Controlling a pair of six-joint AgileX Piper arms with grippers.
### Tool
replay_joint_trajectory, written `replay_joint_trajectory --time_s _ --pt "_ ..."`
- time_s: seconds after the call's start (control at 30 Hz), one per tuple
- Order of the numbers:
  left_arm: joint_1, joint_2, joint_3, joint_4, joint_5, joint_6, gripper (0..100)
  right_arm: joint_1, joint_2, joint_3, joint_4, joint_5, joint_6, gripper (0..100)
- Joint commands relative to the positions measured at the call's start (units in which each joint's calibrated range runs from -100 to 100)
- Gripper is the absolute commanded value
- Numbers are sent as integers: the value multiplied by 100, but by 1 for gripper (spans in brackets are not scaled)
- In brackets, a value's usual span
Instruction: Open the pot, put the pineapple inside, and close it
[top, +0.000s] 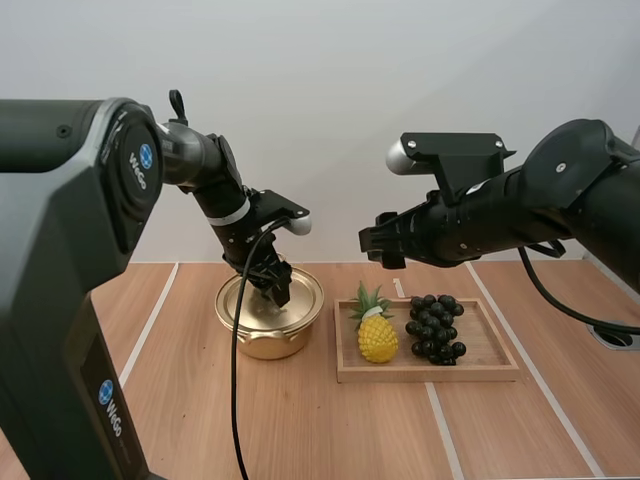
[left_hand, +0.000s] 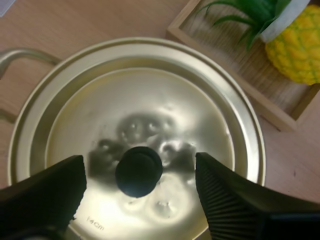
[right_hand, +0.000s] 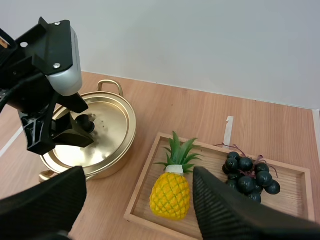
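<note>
Left gripper (left_hand: 140, 172) fingers wide, either side of lid (left_hand: 150, 95) knob (left_hand: 138, 171), not touching. Right gripper (top: 374, 243), just right of centre in high view above tray (top: 482, 350) and pineapple (top: 377, 338), fingers wide too.

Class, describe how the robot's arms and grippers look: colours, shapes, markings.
Both the left arm and right arm have rounded matte black shells. The left arm bears round blue badges with white lettering and a white ring near its wrist. The left gripper and right gripper each have two black fingers with ribbed inner faces.
</note>
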Motion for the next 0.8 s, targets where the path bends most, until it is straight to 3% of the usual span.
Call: replay_joint_trajectory --time_s 0.0,0.07,0.1,0.37,0.53,0.77 --pt "-19 2 -51 218 -93 -109 100 -16 -19 -36 -43 -13 -58 100" --pt "-11 2 -51 244 -93 -118 100 -16 -19 -36 -43 -13 -58 100" --pt "-11 2 -51 244 -93 -142 94 -16 -19 -36 -43 -13 -58 100" --pt "-11 2 -51 104 -517 -332 0 -16 -19 -36 -43 -13 -58 100" --pt "-11 -51 -145 105 -539 -332 0 -16 -19 -36 -43 -13 -58 100" --pt "-11 -468 -891 77 337 -370 0 -16 -19 -36 -43 -13 -58 100"
